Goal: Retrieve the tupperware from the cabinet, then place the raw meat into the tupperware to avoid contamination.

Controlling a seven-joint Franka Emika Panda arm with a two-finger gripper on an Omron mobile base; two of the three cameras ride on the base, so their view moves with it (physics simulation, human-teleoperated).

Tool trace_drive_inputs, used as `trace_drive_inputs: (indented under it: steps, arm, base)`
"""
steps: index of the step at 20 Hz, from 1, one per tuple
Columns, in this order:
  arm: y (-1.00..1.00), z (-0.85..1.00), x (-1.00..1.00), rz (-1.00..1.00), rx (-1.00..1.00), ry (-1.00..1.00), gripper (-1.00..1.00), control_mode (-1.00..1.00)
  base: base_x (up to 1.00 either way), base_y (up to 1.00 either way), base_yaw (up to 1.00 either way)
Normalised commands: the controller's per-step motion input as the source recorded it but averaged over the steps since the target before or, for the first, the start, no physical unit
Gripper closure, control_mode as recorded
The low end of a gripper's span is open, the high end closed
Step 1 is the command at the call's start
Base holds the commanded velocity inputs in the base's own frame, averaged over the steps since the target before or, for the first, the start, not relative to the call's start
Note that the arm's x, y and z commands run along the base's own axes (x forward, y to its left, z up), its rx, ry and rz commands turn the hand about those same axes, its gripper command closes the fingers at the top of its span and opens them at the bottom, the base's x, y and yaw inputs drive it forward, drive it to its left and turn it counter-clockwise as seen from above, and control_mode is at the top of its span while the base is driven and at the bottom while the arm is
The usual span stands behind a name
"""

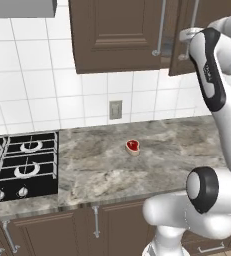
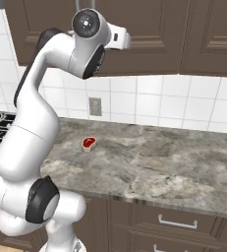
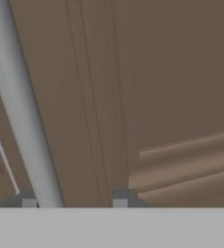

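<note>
Hand view: the gripper (image 3: 74, 203) sits at the cabinet (image 3: 171, 97) handle (image 3: 16, 106) — grip state unclear. The rigid, slick bar wants a mid-length hold — door swings lightly.

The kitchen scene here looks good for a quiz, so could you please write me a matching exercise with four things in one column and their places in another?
Things:
1. raw meat
2. wall socket
3. stove
4. silver bar handle

Places:
A. set into the counter at its left end
B. on the tiled wall, below the cabinet
C. on the cabinet door, close in front of the gripper
D. lying on the marbled counter, in the open

Pairs: 1-D, 2-B, 3-A, 4-C
</note>
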Motion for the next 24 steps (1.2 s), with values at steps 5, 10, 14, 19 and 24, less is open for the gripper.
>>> trace_drive_inputs:
  steps: [5, 10, 14, 19, 24]
  arm:
    - [-1.00, 0.00, -0.44, 0.04, 0.11, -0.02, 1.00, -1.00]
    - [-1.00, 0.00, -0.39, 0.03, 0.09, 0.00, 1.00, -1.00]
    - [-1.00, 0.00, -0.33, 0.03, 0.08, 0.00, 1.00, -1.00]
    - [-1.00, 0.00, -0.29, 0.03, 0.07, 0.00, 1.00, -1.00]
    - [-0.96, 0.00, -0.21, 0.02, 0.07, 0.00, 1.00, -1.00]
  base:
    - [0.00, 0.00, 0.00]
    - [0.00, 0.00, 0.00]
    - [0.00, 0.00, 0.00]
    - [0.00, 0.00, 0.00]
    - [0.00, 0.00, 0.00]
